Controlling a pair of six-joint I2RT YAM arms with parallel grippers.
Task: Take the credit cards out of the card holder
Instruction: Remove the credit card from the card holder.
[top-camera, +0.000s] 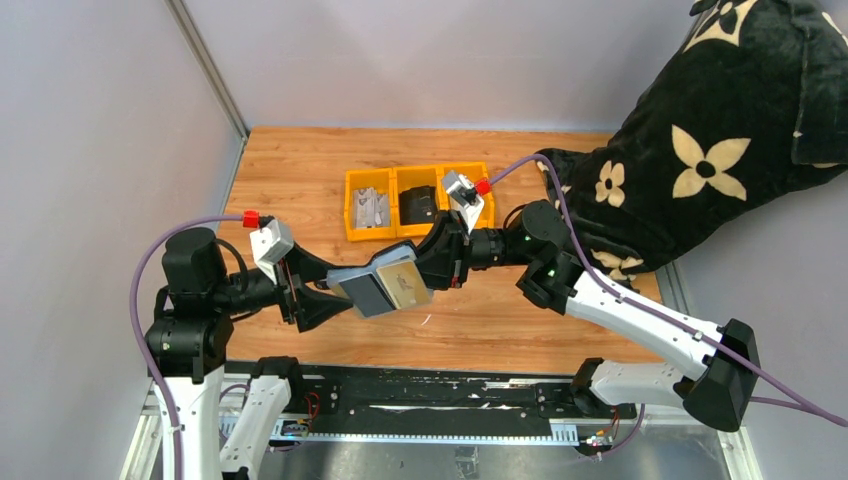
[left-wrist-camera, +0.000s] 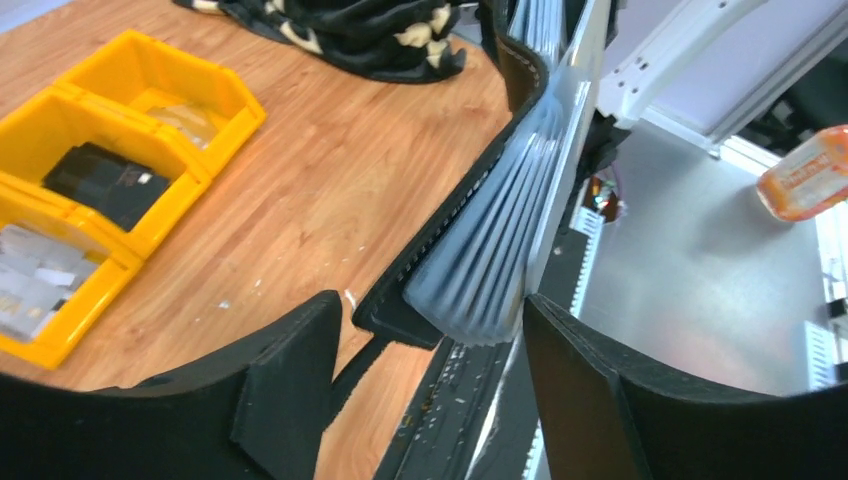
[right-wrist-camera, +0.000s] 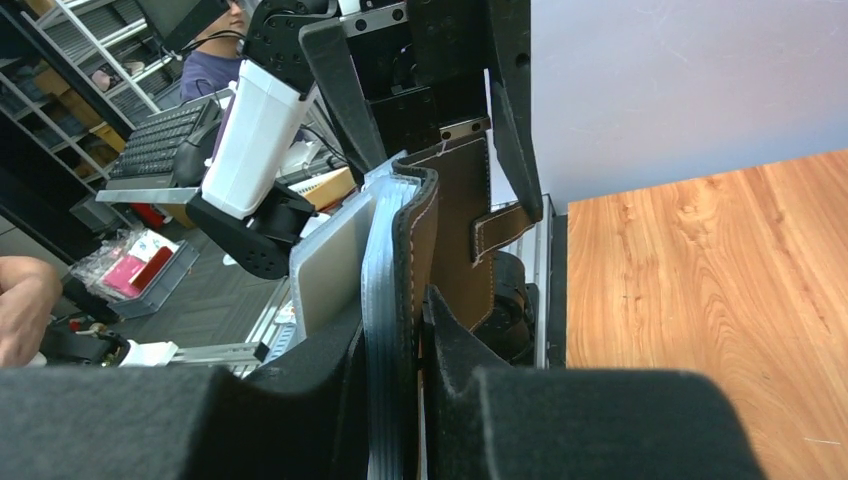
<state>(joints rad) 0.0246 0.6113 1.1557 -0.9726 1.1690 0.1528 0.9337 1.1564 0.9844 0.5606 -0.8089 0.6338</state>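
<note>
Card holder is up in the air between both arms, cards not out yet.
Left gripper: jaws wide around one end, not clamped. Tan card shows on top, the rest sit in the sleeves. Right gripper is pinched onto the other end. By my read, all the pulling is left.

Yellow three-compartment tray on wooden table, black object in its middle compartment, black flower-patterned fabric at right

Left arm and right arm tip to tip, only the right jaws clamped.
</note>
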